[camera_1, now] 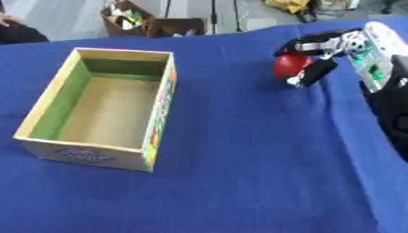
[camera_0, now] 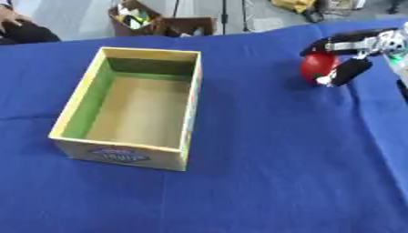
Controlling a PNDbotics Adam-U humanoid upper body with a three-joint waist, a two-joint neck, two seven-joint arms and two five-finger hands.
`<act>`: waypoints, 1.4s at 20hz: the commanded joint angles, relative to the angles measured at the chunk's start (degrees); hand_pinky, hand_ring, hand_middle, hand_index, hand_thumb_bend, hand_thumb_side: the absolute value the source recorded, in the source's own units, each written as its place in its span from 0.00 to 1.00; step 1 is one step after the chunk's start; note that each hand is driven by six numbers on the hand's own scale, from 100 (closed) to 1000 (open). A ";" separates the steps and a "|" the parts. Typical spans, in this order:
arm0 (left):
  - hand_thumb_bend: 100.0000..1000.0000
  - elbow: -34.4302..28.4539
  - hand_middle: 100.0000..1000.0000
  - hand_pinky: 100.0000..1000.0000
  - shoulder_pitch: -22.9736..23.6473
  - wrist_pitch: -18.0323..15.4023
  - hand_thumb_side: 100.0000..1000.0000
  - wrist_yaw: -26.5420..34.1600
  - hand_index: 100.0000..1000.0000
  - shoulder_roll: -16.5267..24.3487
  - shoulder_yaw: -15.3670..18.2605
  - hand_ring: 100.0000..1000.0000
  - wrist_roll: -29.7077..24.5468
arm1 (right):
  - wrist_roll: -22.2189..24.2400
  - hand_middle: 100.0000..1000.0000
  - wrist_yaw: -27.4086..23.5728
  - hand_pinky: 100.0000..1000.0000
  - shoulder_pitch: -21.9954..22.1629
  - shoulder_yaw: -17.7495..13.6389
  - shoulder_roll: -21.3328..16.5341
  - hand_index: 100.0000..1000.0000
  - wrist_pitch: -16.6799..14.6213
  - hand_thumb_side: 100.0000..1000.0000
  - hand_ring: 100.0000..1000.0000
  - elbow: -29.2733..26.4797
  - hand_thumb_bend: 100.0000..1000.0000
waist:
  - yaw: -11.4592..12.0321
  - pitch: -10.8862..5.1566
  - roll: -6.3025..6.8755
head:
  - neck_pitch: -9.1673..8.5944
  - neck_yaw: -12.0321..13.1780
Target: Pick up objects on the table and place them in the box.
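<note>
Where the right hand (camera_1: 318,57) clasps the red ball (camera_1: 289,65), only the right eye view shows its forearm.

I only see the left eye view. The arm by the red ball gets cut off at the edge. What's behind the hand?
Observer: The right hand, curled on the red ball, joins a white wrist casing with green bits.
Operator: And below that?
Observer: A black forearm runs down the right edge.
Operator: Anything new on the box?
Observer: The box shows more of its outer right wall, printed red, green and yellow.
</note>
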 commanded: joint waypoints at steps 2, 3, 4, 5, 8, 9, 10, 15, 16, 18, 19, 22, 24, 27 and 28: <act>0.00 -0.63 0.29 0.07 -0.51 -0.11 0.76 0.13 0.67 0.97 -0.13 0.24 -0.27 | 5.23 0.96 1.50 0.87 -1.26 -0.32 -1.32 1.00 -3.72 0.38 0.97 0.31 0.00 | 0.15 -0.83 -0.17 | -0.56 -0.35; 0.00 -0.63 0.29 0.07 -0.54 -0.11 0.76 0.14 0.67 0.97 -0.14 0.24 -0.29 | 5.57 0.96 1.84 0.87 -1.35 -0.36 -1.28 1.00 -3.61 0.38 0.97 0.41 0.00 | 0.15 -0.78 -0.19 | -0.52 -0.39; 0.00 -0.64 0.29 0.07 -0.57 -0.11 0.76 0.15 0.67 0.97 -0.17 0.24 -0.33 | 5.87 0.95 2.10 0.85 -1.42 -0.42 -1.26 1.00 -3.47 0.38 0.96 0.51 0.00 | 0.14 -0.74 -0.21 | -0.43 -0.45; 0.00 -0.64 0.29 0.07 -0.59 -0.11 0.76 0.15 0.67 0.96 -0.17 0.24 -0.36 | 6.08 0.96 2.22 0.84 -1.47 -0.50 -1.23 1.00 -3.35 0.38 0.96 0.56 0.00 | 0.13 -0.71 -0.22 | -0.33 -0.51; 0.00 -0.61 0.29 0.07 -0.56 -0.07 0.76 0.16 0.67 0.94 -0.14 0.24 -0.35 | 5.50 0.95 1.29 0.84 -1.47 -0.88 -1.28 1.00 -3.11 0.40 0.96 0.22 0.00 | 0.14 -0.62 -0.23 | 0.05 -0.66; 0.00 -0.60 0.29 0.07 -0.55 -0.05 0.76 0.14 0.67 0.95 -0.15 0.24 -0.39 | 5.02 0.95 1.17 0.84 -1.44 -0.90 -1.36 1.00 -3.03 0.40 0.96 0.06 0.02 | 0.13 -0.62 -0.25 | 0.11 -0.66; 0.00 -0.60 0.29 0.07 -0.57 -0.03 0.76 0.13 0.67 0.95 -0.15 0.24 -0.41 | 4.47 0.95 1.16 0.84 -1.46 -0.93 -1.42 1.00 -2.97 0.42 0.96 -0.11 0.08 | 0.11 -0.62 -0.26 | 0.11 -0.63; 0.00 -0.63 0.29 0.07 -0.52 0.04 0.76 0.13 0.67 0.95 -0.18 0.24 -0.48 | 1.64 0.98 4.42 0.84 -1.61 -0.95 -1.71 1.00 -1.87 0.50 0.96 -0.61 0.46 | 0.01 -0.74 -0.30 | 0.37 -0.54; 0.00 -0.64 0.29 0.07 -0.51 0.04 0.76 0.13 0.67 0.96 -0.18 0.24 -0.49 | 0.84 0.97 5.28 0.84 -1.66 -1.08 -1.74 1.00 -1.51 0.52 0.96 -0.73 0.53 | -0.04 -0.80 -0.31 | 0.48 -0.51; 0.00 -0.63 0.29 0.07 -0.44 0.06 0.76 0.11 0.67 0.98 -0.16 0.24 -0.49 | -0.87 0.97 6.55 0.84 -1.71 -1.33 -1.84 1.00 -0.84 0.54 0.96 -0.93 0.61 | -0.17 -0.93 -0.33 | 0.72 -0.42; 0.00 -0.62 0.29 0.07 -0.39 0.08 0.76 0.09 0.67 0.99 -0.16 0.24 -0.50 | -1.80 0.97 7.08 0.84 -1.70 -1.43 -1.93 1.00 -0.50 0.55 0.96 -1.05 0.62 | -0.25 -1.00 -0.36 | 0.82 -0.38; 0.00 -0.61 0.29 0.07 -0.24 0.13 0.75 0.04 0.67 1.02 -0.14 0.24 -0.53 | -4.15 0.97 8.20 0.85 -1.57 -1.63 -2.29 1.00 0.48 0.59 0.96 -1.19 0.68 | -0.55 -1.26 -0.42 | 1.17 -0.19; 0.00 -0.62 0.29 0.08 -0.18 0.16 0.75 0.01 0.67 1.06 -0.12 0.24 -0.54 | -5.44 0.96 9.19 0.84 -1.52 -1.68 -2.55 1.00 1.38 0.64 0.95 -1.25 0.69 | -0.74 -1.44 -0.46 | 1.36 -0.08; 0.00 -0.63 0.29 0.08 -0.05 0.21 0.75 -0.05 0.67 1.06 -0.12 0.24 -0.58 | -7.58 0.95 10.95 0.84 -1.34 -1.73 -2.74 1.00 3.55 0.68 0.95 -1.30 0.68 | -0.95 -1.73 -0.50 | 1.58 -0.02; 0.00 -0.64 0.29 0.08 -0.01 0.23 0.74 -0.07 0.67 1.06 -0.11 0.24 -0.58 | -8.05 0.94 11.17 0.84 -1.23 -1.66 -2.78 1.00 4.01 0.69 0.95 -1.29 0.66 | -1.00 -1.82 -0.50 | 1.65 -0.01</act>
